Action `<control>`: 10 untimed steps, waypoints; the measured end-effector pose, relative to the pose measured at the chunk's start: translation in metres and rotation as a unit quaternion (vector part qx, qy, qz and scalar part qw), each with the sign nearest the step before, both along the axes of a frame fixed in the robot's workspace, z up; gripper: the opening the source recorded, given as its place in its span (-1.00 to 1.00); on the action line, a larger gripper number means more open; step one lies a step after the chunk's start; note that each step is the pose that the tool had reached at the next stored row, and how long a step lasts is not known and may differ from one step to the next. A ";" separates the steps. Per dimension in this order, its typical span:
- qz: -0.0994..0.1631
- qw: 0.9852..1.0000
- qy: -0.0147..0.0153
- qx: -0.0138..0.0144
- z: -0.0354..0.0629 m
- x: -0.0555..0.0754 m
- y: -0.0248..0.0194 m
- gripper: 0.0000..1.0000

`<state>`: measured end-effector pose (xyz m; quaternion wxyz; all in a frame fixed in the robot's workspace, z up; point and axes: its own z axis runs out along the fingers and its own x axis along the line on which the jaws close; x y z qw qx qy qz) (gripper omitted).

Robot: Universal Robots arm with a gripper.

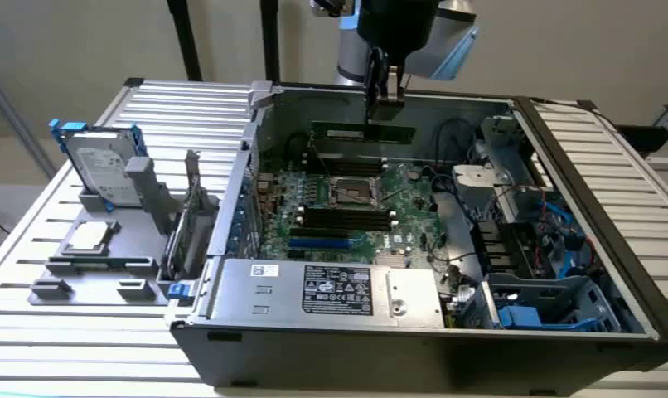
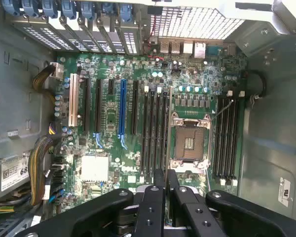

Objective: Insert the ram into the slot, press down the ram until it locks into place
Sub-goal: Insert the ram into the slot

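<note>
PC case [image 1: 423,356] lies open on slatted table [image 1: 46,332], green mobo [image 2: 133,158] flat inside w/ square CPU socket [image 2: 190,140] mid-board. Gripper [image 1: 384,101] hangs over the case's far side, fingers [image 2: 153,212] pinched nearly together on ram [image 1: 364,133]. It's gripped at the top edge, long side level, clear above the board. Edge-on from wrist cam, ram runs parallel to the black mem bank, just beside slot [image 2: 159,133] nearest CPU socket; not seated.
</note>
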<state>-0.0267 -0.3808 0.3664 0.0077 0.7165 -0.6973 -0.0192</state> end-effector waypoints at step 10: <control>0.000 1.000 0.000 0.000 0.0000 0.000 0.0000 -0.73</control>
